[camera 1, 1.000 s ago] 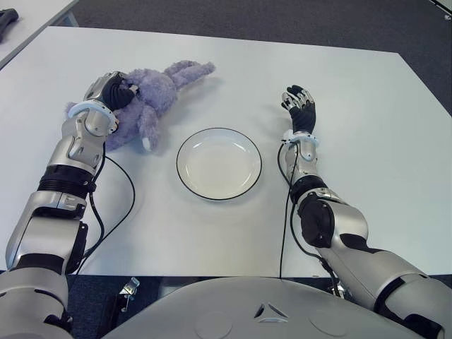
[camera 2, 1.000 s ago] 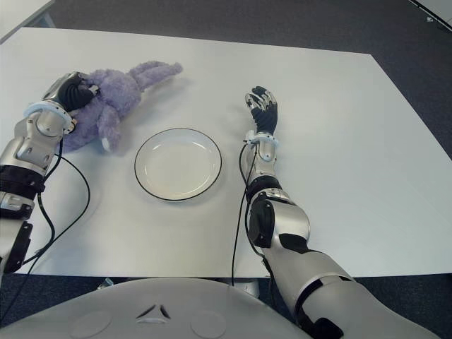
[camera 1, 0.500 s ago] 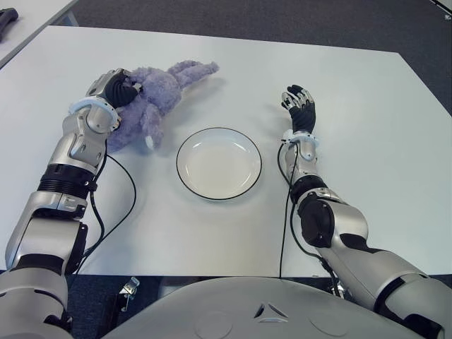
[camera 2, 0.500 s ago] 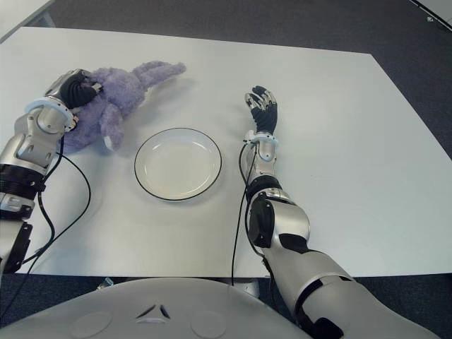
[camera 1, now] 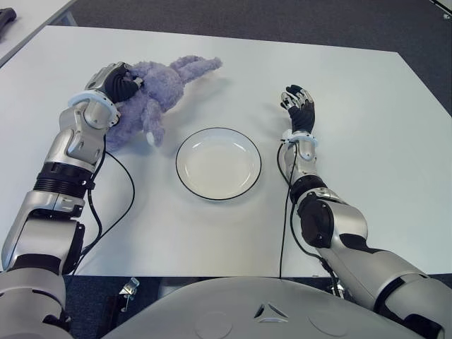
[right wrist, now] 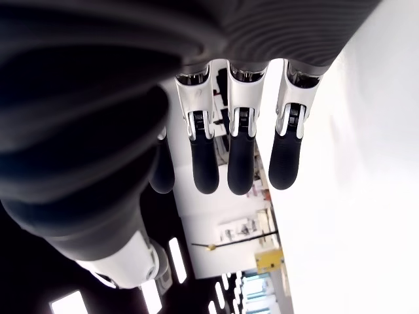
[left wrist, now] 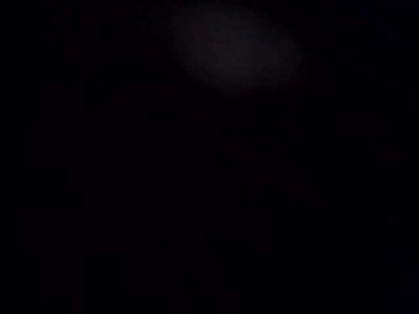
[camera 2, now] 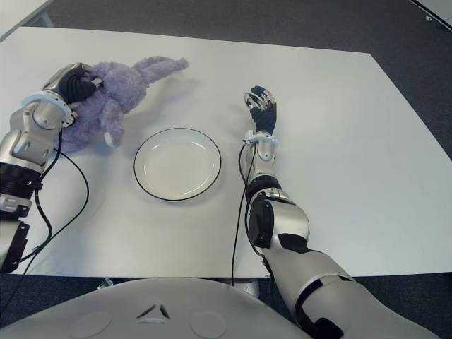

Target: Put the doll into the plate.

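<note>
The doll (camera 1: 152,92) is fuzzy lavender plush, soft and matt, near the tabletop's far left corner. The plate (camera 1: 218,163) at the middle looks like smooth glazed ceramic, cream with a thin dark rim and a faint sheen. The table (camera 1: 367,106) is a smooth, matt white surface. The left hand (camera 1: 116,83) and right hand (camera 1: 300,107) show black rubbery finger pads against glossy silver-grey plastic shells; thin black cables (camera 1: 120,205) lie smooth.

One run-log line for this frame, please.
left hand: shut on purple doll, left of plate | plate: holds nothing | right hand: open, idle, right of plate | doll not yet in plate
</note>
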Available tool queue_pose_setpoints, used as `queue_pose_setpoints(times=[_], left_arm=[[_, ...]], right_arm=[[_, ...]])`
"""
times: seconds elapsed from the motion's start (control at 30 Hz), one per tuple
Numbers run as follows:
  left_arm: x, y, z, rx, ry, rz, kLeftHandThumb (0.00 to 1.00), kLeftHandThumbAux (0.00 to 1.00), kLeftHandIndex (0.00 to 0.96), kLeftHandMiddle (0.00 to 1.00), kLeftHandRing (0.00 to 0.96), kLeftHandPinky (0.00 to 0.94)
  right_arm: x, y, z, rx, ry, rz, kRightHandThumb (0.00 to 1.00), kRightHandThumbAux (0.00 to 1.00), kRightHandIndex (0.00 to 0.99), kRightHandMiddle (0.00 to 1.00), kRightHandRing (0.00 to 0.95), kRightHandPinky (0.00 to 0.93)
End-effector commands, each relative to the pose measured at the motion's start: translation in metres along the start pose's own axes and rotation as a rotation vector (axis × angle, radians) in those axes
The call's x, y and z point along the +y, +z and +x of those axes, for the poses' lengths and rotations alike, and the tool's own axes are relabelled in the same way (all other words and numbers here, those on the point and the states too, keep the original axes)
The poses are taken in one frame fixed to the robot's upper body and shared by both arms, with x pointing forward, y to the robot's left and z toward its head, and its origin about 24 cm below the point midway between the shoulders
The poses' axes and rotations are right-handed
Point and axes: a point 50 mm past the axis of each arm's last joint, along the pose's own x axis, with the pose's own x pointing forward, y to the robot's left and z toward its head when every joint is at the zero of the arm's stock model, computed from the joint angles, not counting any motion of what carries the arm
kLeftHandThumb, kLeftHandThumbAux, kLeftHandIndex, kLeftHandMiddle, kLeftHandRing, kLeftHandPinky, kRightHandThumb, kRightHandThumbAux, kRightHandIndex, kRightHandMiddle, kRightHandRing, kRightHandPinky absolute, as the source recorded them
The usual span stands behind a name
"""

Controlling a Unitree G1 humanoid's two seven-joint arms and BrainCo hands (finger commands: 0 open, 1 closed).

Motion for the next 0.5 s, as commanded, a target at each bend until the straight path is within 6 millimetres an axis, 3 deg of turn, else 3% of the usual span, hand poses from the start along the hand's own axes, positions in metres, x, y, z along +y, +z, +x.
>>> queue_pose_setpoints(times=[0.03,0.5], left_arm=[[0.016,0.018,0.002,-0.049,-0.002,0.041,0.920,0.626,0.777,0.834,0.843,0.838],[0.033,0.030,0.004,-0.075,0.035,0.091,0.843,0.629,0.768,0.827,0.832,0.838]], right_arm=[[-0.034,-0.092,-0.077,0.377,-0.124,0.009,0.363,0.828,0.271,0.271,0.262,0.299],[-0.033,-0.092,-0.077,0.378,-0.121,0.033,0.369,0.839,0.262,0.276,0.272,0.306]])
